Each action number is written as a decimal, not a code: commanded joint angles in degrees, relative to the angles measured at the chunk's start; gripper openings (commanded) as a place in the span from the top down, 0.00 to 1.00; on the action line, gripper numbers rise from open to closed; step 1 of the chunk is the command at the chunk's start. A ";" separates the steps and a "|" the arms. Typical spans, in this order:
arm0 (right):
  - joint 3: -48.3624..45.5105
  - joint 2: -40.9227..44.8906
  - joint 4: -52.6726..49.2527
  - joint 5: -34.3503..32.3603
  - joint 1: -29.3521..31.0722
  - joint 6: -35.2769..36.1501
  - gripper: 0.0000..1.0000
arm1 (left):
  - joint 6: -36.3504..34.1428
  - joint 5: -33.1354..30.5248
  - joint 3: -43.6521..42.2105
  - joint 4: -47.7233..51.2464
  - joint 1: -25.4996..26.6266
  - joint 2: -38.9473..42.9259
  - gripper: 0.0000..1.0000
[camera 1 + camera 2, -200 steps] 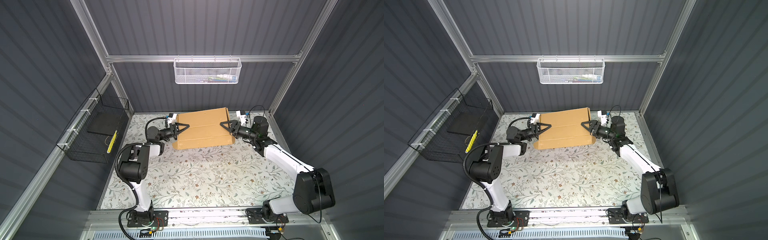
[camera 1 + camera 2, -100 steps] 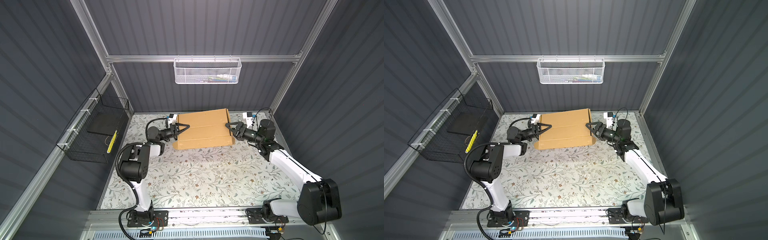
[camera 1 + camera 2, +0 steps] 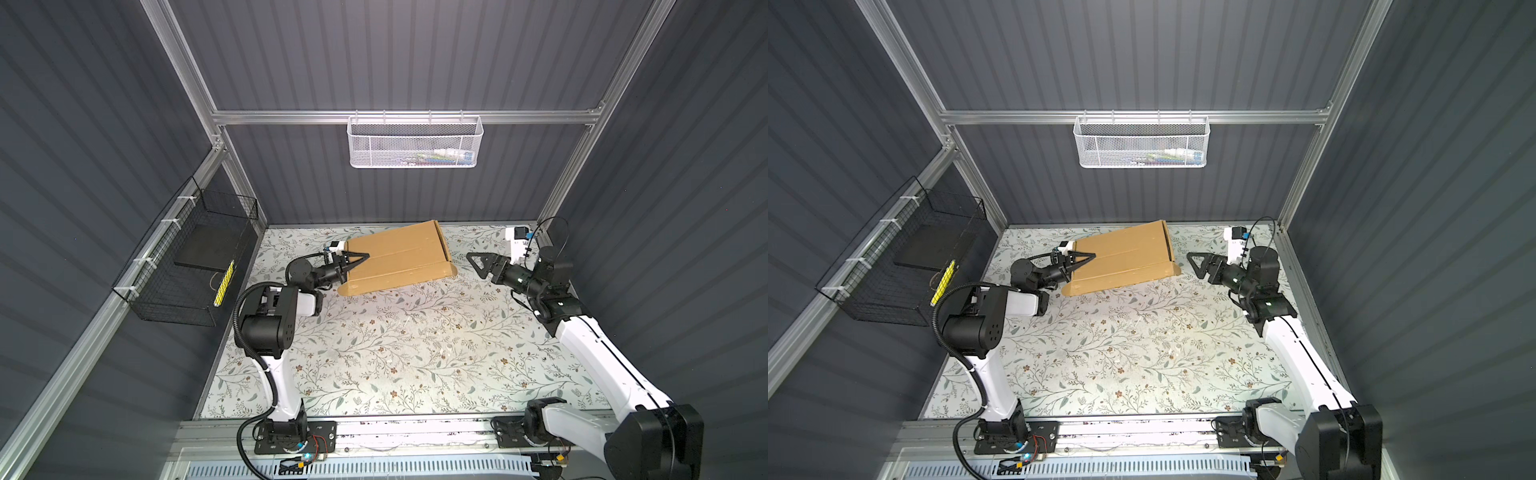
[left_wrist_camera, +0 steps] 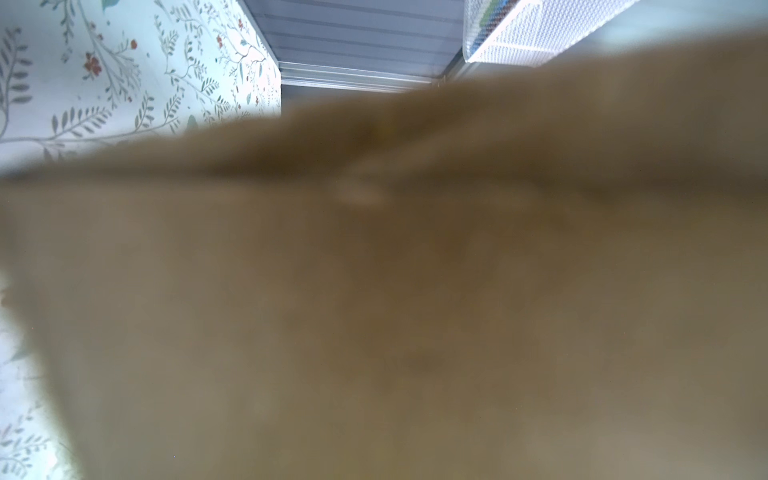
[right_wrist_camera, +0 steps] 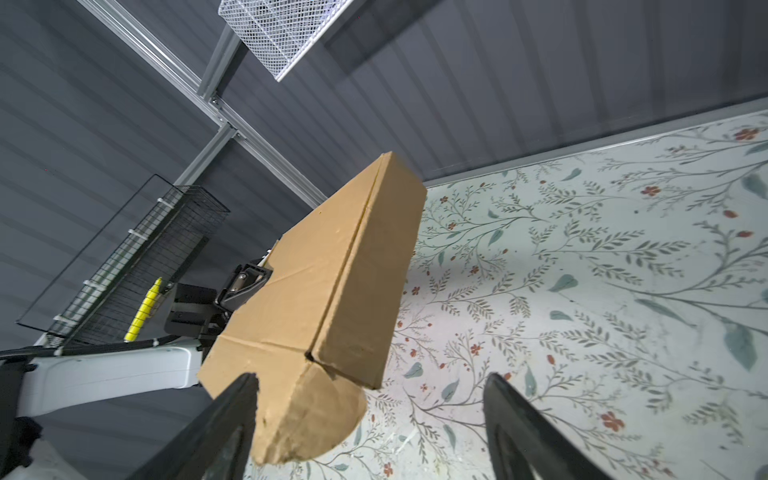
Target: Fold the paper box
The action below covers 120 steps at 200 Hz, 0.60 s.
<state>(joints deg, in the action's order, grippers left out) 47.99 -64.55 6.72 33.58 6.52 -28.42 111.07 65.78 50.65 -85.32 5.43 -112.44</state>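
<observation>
The paper box (image 3: 399,257) hangs closed in the air above the far end of the floral surface (image 3: 415,353), with a rounded tab sticking out at its right end. The right gripper (image 3: 476,264) has just let go! A second ago it was on that end; now it's backed clear, jaws spread wide. The left gripper (image 3: 353,262) keeps pinching the box's left edge. The folding looks nearly done, tab aside. There's no readable writing on the cardboard, and the yellow strip (image 3: 223,282) is too small to read.
</observation>
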 commanded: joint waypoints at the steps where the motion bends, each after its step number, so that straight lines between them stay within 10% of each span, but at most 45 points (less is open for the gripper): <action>1: -1.22 -0.19 0.16 -3.92 -0.28 7.89 0.15 | 5.36 -3.35 -1.44 -2.37 -0.16 0.83 0.51; 120: -9.33 -2.54 8.13 -5.66 -0.20 21.99 0.16 | 8.24 -5.95 -9.77 13.61 -0.25 6.23 0.54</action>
<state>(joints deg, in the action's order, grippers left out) 39.24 -66.89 13.37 28.64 6.35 -10.33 118.78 59.96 41.17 -78.87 5.43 -110.10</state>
